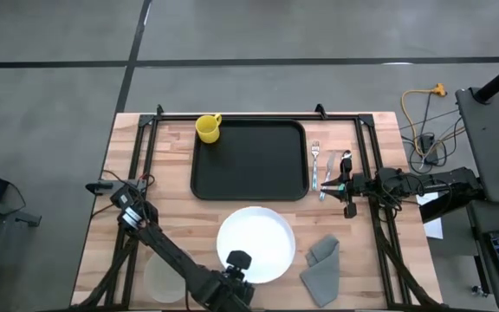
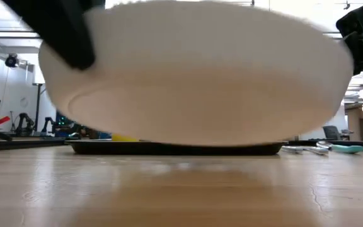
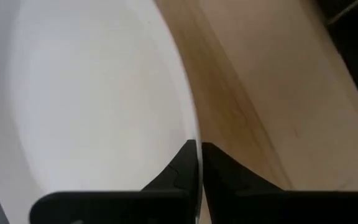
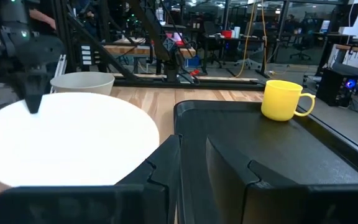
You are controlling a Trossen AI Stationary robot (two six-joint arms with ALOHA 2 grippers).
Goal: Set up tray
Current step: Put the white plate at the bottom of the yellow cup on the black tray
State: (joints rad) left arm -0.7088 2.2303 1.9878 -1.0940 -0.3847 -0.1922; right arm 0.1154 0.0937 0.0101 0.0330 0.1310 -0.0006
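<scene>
The round white plate [image 1: 256, 243] is near the table's near edge, in front of the black tray [image 1: 249, 165]. My left gripper [image 1: 236, 261] is at the plate's near rim, shut on it. In the low view the plate [image 2: 200, 75] hangs above the wood. A yellow mug [image 1: 208, 127] stands in the tray's far left corner. My right gripper [image 1: 345, 185] hovers by the tray's right side, over the cutlery [image 1: 322, 169]. Its fingers [image 4: 166, 165] stand slightly open, with nothing between them. My left gripper [image 3: 197, 149] pinches the plate's near rim [image 3: 188, 127] between its two fingers, one on the inner face and one on the outer. It comes from the table's near side, slanting down. The plate is lifted clear of the table [image 2: 181, 189].
A fork and other cutlery lie right of the tray. A grey folded napkin [image 1: 322, 265] lies near the plate's right side, and a pale bowl [image 1: 164, 278] sits near the near left corner. Bare wood [image 1: 158, 208] shows left of the tray.
</scene>
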